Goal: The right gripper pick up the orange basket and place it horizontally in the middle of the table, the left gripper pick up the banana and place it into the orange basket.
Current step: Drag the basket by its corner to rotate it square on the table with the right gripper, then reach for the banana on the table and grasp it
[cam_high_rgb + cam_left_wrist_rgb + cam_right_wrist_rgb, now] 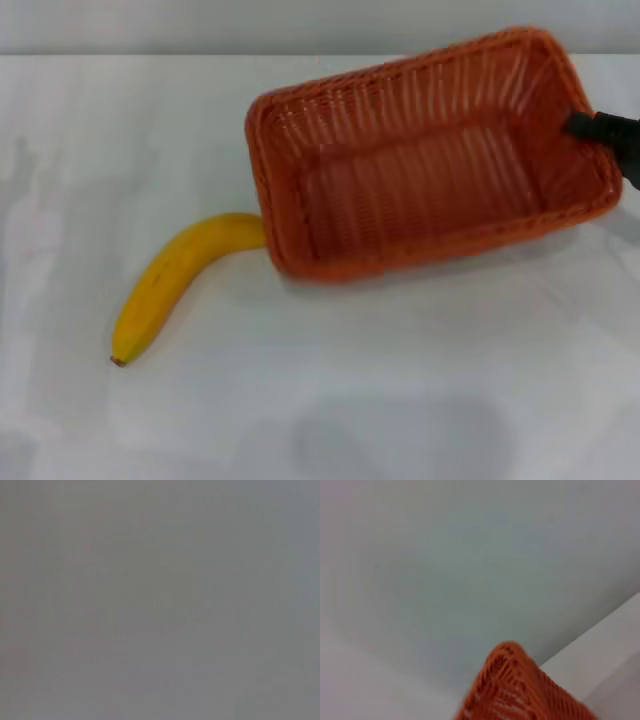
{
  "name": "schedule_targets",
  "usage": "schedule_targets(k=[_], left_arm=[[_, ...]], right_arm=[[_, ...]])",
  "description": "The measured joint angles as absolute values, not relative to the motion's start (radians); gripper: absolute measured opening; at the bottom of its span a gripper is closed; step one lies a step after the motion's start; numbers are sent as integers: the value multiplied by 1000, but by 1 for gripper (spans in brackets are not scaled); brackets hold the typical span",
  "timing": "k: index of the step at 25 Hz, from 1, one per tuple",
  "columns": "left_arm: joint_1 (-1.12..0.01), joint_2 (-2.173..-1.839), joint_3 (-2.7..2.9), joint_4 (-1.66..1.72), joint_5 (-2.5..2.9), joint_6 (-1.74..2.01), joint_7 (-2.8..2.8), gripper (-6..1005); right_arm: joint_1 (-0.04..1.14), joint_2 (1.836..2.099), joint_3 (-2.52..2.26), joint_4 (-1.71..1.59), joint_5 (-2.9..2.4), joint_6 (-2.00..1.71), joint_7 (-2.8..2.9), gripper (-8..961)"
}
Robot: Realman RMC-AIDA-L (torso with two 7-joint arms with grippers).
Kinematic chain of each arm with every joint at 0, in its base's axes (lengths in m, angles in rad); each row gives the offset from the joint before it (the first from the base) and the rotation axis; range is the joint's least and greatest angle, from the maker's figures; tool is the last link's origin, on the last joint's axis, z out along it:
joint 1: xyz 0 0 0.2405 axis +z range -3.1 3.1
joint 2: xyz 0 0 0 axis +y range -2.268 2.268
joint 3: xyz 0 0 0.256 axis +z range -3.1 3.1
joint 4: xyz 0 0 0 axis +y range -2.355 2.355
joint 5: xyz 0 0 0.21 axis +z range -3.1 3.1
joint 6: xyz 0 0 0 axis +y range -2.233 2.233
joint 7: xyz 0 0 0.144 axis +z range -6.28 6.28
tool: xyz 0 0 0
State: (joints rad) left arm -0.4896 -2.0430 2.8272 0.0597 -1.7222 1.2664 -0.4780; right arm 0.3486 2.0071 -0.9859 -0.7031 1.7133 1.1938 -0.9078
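right gripper on orange basket rim (woven, tilted)

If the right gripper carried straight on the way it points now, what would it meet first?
The right gripper is already at the orange basket, at its right end rim, pointing left. Going on, it would likely cross the basket's open inside toward the far wall; depth is unclear.

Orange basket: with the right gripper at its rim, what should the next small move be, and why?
Probably turn the orange basket level and set it mid-table. The right gripper is at its right-end rim, the basket sits skewed and toward the table's far right, and its near-left corner meets or covers the banana's end. The left gripper is out of view.
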Motion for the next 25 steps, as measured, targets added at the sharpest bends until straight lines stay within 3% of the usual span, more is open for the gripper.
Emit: schedule_targets(k=[15, 25], left_arm=[[-493, -2035, 2826, 42, -1729, 1253, -491, 875], [-493, -2066, 2765, 29, -1733, 1250, -485, 875]], right_arm=[[298, 2011, -986, -696, 1744, 1215, -925, 387], [247, 2002, -787, -704, 1754, 1337, -998, 434]])
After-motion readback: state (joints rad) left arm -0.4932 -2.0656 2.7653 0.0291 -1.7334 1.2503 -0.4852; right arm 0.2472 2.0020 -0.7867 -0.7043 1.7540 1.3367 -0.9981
